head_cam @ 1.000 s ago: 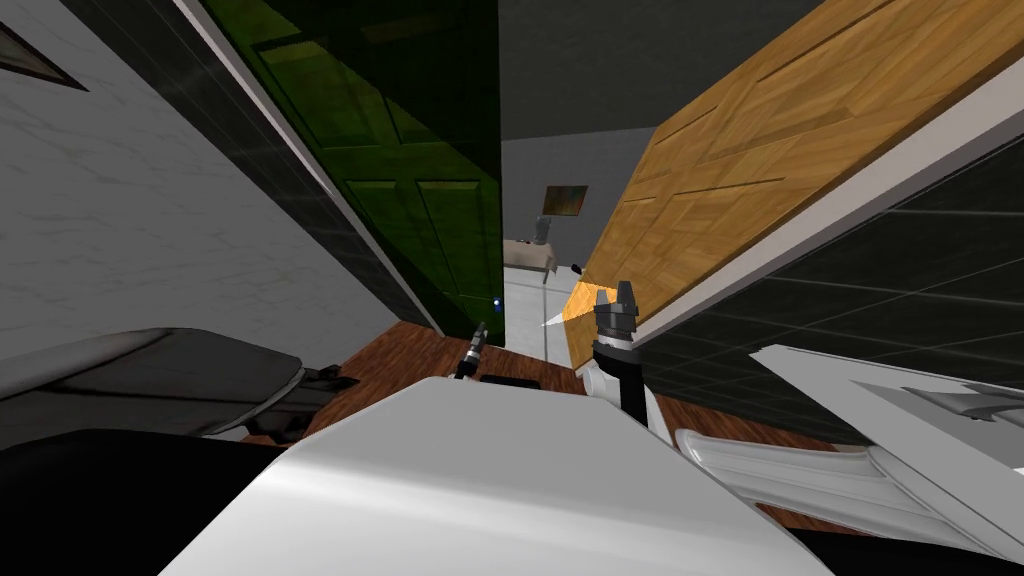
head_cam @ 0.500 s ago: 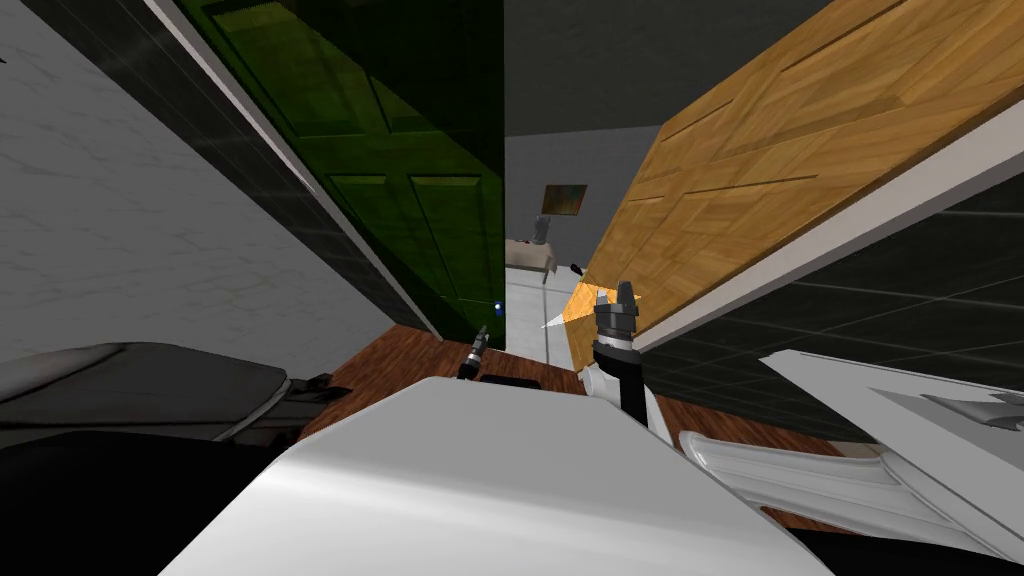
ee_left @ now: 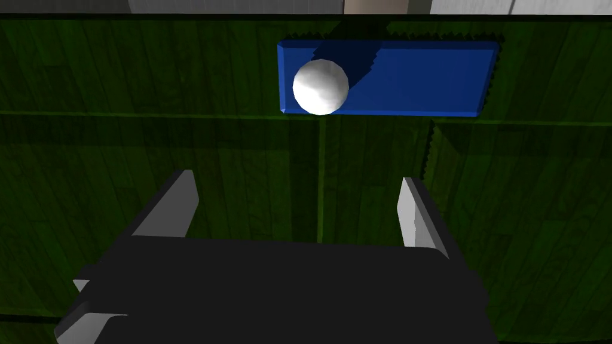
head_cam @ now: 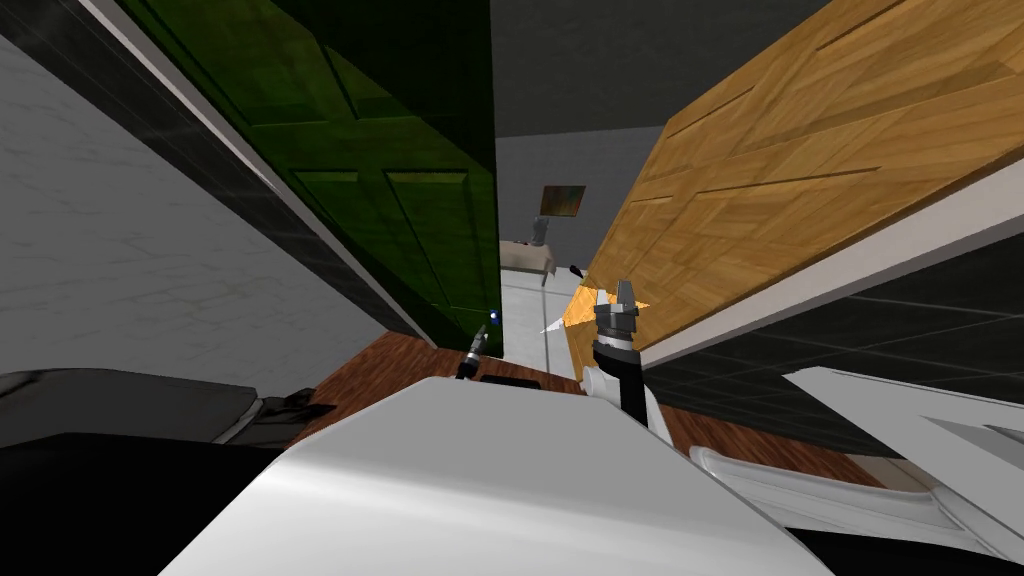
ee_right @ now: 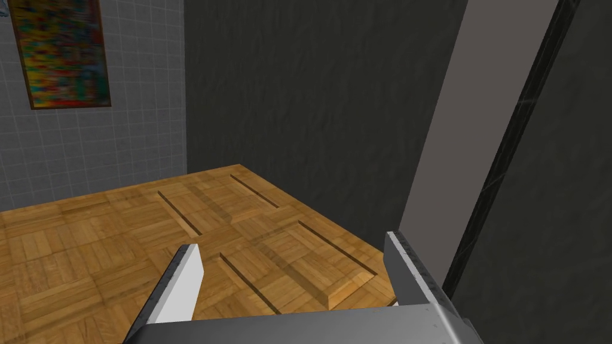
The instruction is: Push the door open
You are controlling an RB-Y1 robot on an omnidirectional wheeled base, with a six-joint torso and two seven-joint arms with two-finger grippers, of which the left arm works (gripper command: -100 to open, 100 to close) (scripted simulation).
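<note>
Green door top cut off; far table items too small.

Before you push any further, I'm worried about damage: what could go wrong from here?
The left end effector, open, faces the green door near its white knob; sliding that way, a finger might snag it.
The right end effector, open, lies close over the wooden door; pushing, it may catch in a panel groove.
</note>
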